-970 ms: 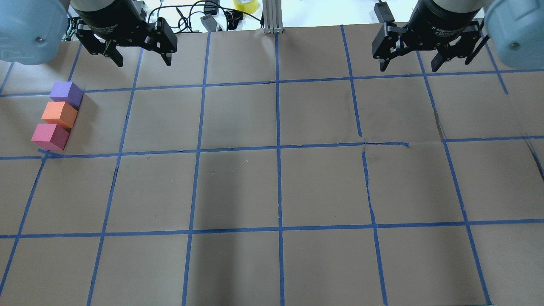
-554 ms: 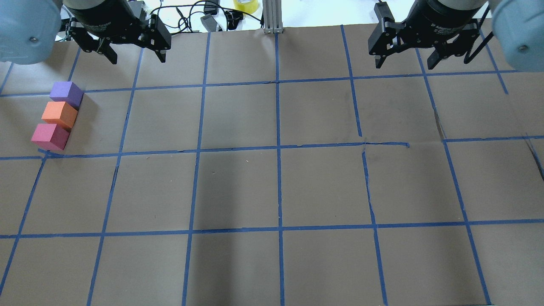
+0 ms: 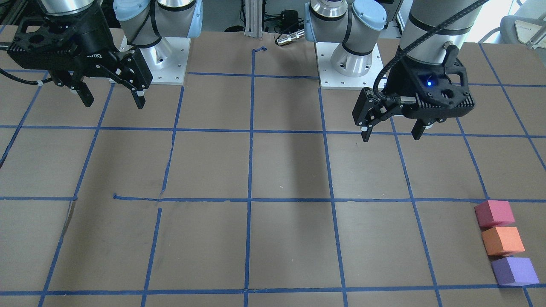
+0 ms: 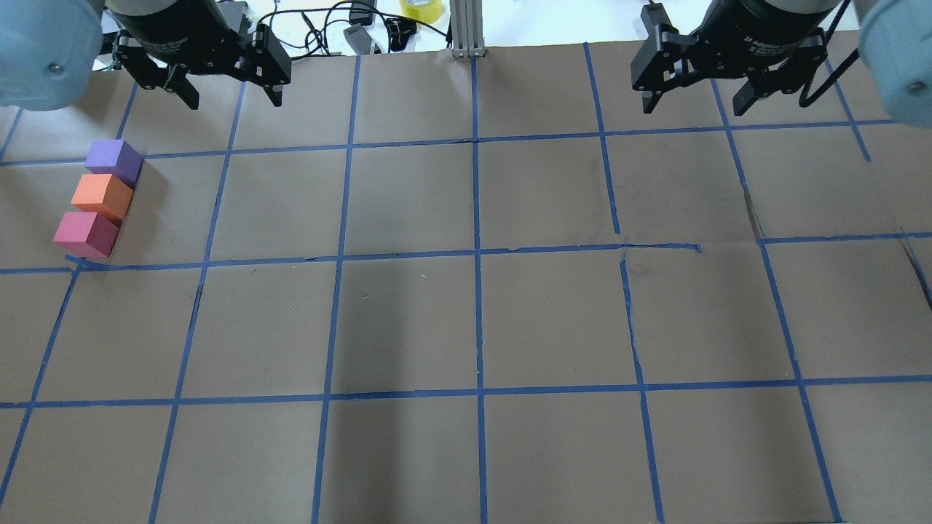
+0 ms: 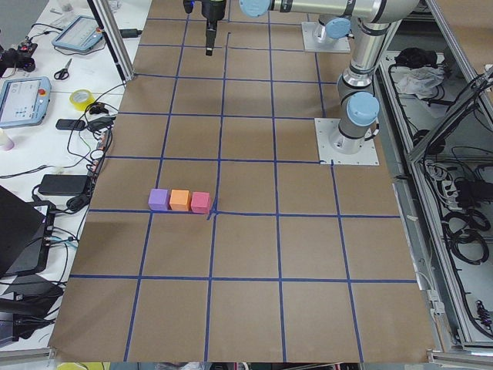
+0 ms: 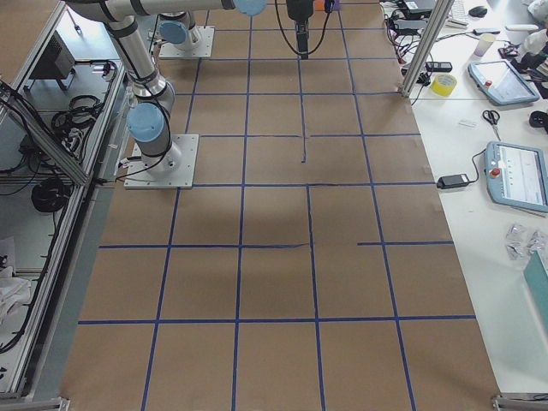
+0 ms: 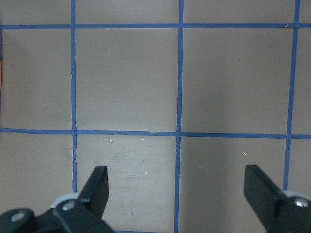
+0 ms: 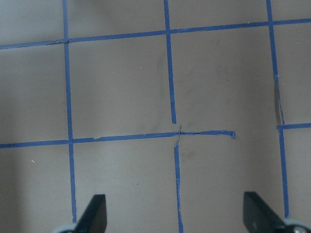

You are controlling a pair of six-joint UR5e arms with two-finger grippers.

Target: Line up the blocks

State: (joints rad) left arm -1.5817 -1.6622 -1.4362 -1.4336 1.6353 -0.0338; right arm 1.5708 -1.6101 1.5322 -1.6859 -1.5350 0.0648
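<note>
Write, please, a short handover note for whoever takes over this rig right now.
Left gripper: open, empty, raised, well apart from the blocks.
Right gripper: open, empty, raised over the other half of the table.
Blocks: the purple block, orange block and pinkish-red block sit in one straight row near the table's edge on the robot's left. The orange one is in the middle, and they look to be touching.
Done: the line appears formed.
Left: probably nothing beyond checking the alignment.

Orange block, purple block cropped at left edge.
</note>
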